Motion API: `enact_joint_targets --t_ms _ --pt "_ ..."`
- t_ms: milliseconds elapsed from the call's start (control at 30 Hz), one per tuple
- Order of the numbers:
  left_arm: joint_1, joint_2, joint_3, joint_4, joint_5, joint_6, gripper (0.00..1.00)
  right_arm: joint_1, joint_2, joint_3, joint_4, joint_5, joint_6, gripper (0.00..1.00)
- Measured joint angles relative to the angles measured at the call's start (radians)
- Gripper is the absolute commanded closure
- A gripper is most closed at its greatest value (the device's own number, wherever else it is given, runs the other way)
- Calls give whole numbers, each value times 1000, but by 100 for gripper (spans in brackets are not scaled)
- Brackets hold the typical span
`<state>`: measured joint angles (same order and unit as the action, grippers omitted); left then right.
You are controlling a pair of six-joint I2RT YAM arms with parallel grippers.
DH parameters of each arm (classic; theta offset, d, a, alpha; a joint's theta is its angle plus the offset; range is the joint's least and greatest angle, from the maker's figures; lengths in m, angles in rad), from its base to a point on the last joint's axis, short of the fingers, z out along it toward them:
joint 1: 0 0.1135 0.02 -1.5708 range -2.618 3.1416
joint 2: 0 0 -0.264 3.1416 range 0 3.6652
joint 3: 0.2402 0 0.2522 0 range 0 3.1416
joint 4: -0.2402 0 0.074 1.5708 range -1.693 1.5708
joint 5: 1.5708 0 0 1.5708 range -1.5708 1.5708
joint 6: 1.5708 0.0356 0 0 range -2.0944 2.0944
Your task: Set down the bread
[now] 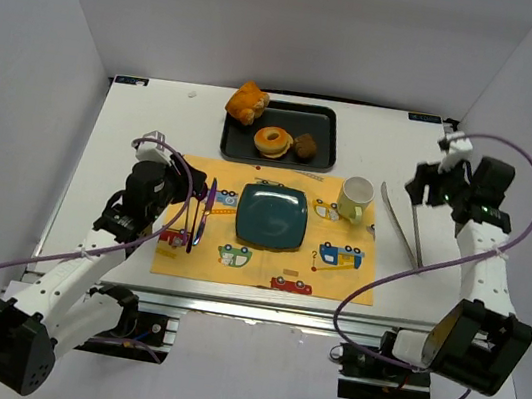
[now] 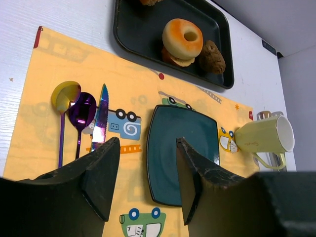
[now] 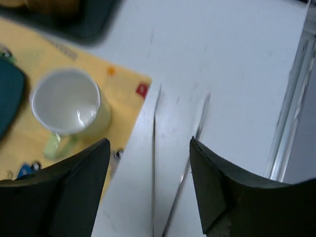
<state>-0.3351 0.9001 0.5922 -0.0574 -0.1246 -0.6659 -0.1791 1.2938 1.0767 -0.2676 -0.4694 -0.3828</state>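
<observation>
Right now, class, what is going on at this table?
Nothing is held yet. The bread sits on the black tray. The left tool, open, hovers over the placemat by the teal plate. The right tool, open, hangs above the metal tongs beside the mug.

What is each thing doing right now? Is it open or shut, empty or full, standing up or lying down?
bread: lying in the tray, not held.
plate: empty, flat on the mat.
mug: standing up, empty.
tongs: lying on the table, not held.
knife: lying on the mat.
left pincer: open, empty.
right pincer: open, empty, above the tongs.
</observation>
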Motion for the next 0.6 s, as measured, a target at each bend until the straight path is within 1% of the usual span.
enact_joint_targets --t_ms 33,67,133,200,233,300,333,467,600 --pt "0 5 0 3 5 0 41 -40 -8 -29 -13 -9 -9 90" --pt "0 9 0 10 8 1 41 -92 -5 -54 -58 -46 -73 100" --pt "0 10 0 18 13 2 42 -165 19 -80 -118 -82 -135 99" --pt "0 10 0 26 18 4 42 -212 52 -98 -161 -90 -176 64" --pt "0 10 0 29 20 5 42 -222 66 -106 -179 -90 -191 24" --pt "0 8 0 31 22 5 42 -222 84 -111 -203 -87 -214 18" --pt "0 6 0 33 22 5 42 -218 89 -111 -203 -79 -215 11" --pt "0 0 -7 58 23 4 42 -182 113 -125 -156 6 -184 11" --pt "0 3 -12 77 32 3 42 -139 183 -126 -112 101 -140 11"
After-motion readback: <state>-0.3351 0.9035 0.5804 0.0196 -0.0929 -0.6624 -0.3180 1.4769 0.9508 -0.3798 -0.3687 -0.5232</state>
